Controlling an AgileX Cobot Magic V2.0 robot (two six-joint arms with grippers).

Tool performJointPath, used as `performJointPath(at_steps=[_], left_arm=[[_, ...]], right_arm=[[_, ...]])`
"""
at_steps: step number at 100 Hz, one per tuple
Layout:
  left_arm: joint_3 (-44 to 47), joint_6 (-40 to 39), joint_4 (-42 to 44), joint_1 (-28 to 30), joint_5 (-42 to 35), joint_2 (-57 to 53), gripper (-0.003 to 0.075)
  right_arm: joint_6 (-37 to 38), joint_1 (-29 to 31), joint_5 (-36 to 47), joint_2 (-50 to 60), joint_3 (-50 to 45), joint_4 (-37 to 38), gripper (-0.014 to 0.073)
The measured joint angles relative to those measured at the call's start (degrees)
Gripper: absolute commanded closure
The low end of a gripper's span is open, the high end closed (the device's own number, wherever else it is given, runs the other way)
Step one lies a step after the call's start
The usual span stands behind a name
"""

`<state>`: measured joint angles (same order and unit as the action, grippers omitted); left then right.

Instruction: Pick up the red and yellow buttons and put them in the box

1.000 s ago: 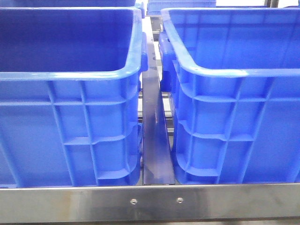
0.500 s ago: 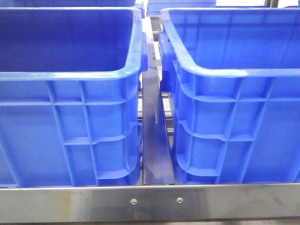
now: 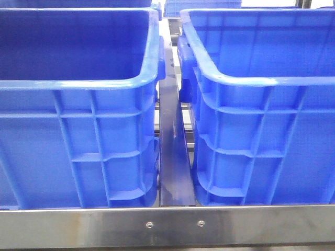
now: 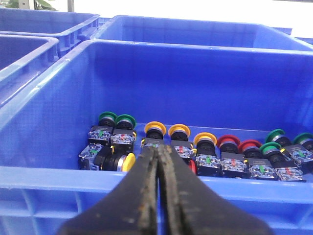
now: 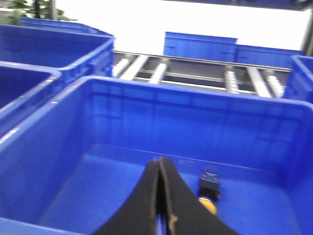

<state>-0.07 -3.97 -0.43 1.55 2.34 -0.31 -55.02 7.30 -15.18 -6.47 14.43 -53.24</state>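
Two big ribbed blue plastic crates (image 3: 78, 104) (image 3: 261, 104) fill the front view on a steel-edged counter (image 3: 167, 226), a grey rail (image 3: 174, 157) between; both arms' jaws pressed closed, empty.

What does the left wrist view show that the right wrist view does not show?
Only the left wrist view shows a row of many buttons along the crate floor: green, yellow and red caps on small black bodies.

Only the right wrist view shows a nearly bare crate with a single yellow button lying beside its black body, and metal rollers behind the crate.

Both show a blue crate from above its near rim, more blue crates behind, and a dark gripper, left and right, with its fingers pressed together and holding nothing.
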Motion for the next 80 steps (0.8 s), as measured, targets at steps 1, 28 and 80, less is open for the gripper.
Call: performJointPath(at_steps=[1,28,80], left_arm=[[0.0,0.0,0.0,0.0,0.0,0.0,0.0741],[0.0,-0.1,-0.1,0.0,0.0,0.0,0.0741],[0.0,-0.1,-0.1,0.0,0.1,0.0,0.0741]], right_arm=[[0.7,0.0,0.3,0.0,0.0,0.7,0.0697],[38.2,-3.4,7.7,0.0,-3.2,36.5,0.0697],[56.9,-5.5,15.2,7.0,-16.0,53.6,0.0697]])
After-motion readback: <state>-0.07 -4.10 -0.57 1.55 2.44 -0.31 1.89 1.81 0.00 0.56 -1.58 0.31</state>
